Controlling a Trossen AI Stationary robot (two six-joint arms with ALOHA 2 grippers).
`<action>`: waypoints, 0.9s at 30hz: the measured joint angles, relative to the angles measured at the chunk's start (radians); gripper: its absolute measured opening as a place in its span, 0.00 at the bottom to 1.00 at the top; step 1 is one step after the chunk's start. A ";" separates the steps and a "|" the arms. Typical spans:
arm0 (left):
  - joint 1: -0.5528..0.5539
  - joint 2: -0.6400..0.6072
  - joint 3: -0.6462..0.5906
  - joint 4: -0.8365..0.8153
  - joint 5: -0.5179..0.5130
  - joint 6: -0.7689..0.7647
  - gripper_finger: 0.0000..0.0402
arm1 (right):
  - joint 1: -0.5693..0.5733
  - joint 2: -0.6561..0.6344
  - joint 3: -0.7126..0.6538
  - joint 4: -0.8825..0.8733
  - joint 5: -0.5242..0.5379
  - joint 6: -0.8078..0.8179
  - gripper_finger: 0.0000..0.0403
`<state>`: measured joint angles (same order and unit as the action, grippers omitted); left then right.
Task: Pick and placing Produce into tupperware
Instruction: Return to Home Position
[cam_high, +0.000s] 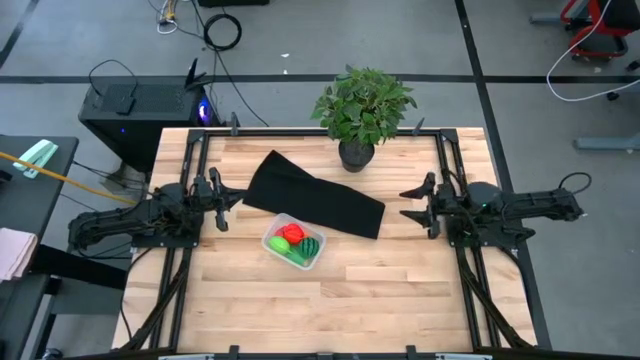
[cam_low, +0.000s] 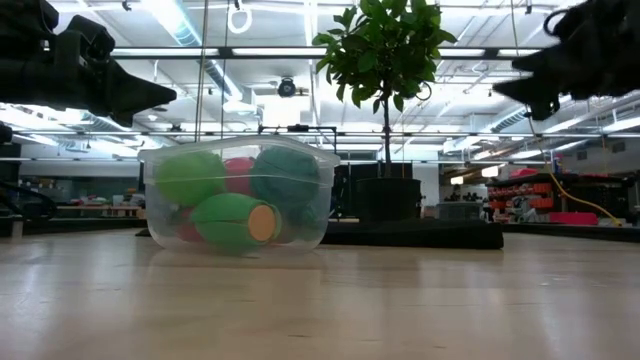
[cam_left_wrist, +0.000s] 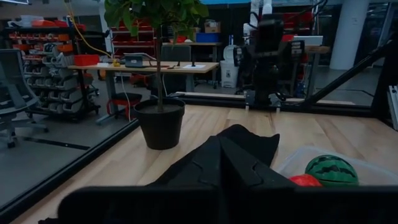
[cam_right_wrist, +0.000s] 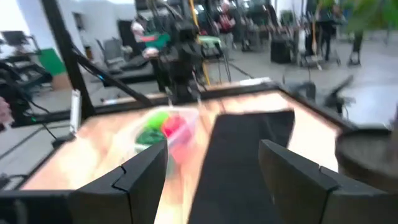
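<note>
The clear tupperware (cam_high: 293, 241) stands on the wooden table near its middle, its base flat on the boards. The produce (cam_high: 296, 240) lies inside it: red, green and a dark striped piece (cam_left_wrist: 331, 170). In the low view the tupperware (cam_low: 236, 196) shows green and red pieces behind its wall. My left gripper (cam_high: 228, 197) hovers shut to the left of the tupperware, above the table. My right gripper (cam_high: 408, 201) hovers open on the right, past the black cloth. Neither gripper holds anything.
A black cloth mat (cam_high: 315, 196) lies flat behind the tupperware, between the two grippers. A leafy potted plant (cam_high: 361, 108) stands at the table's far edge. A metal frame (cam_high: 455, 150) runs along the table's sides. Bare wood (cam_high: 390, 285) stretches toward the near edge.
</note>
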<state>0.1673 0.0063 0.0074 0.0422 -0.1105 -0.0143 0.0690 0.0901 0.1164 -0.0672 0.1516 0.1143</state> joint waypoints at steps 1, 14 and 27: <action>0.000 0.000 0.000 0.000 0.000 0.000 0.02 | -0.004 0.008 -0.008 0.001 0.000 0.010 0.64; 0.000 0.000 0.000 -0.011 0.029 0.015 0.02 | -0.009 0.019 0.013 0.004 0.005 -0.134 0.34; -0.001 0.000 0.000 -0.018 0.144 0.022 0.01 | -0.008 0.020 0.007 -0.018 -0.048 -0.119 0.01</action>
<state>0.1661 0.0063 0.0074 0.0245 0.0331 0.0074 0.0608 0.1097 0.1234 -0.0851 0.1039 -0.0042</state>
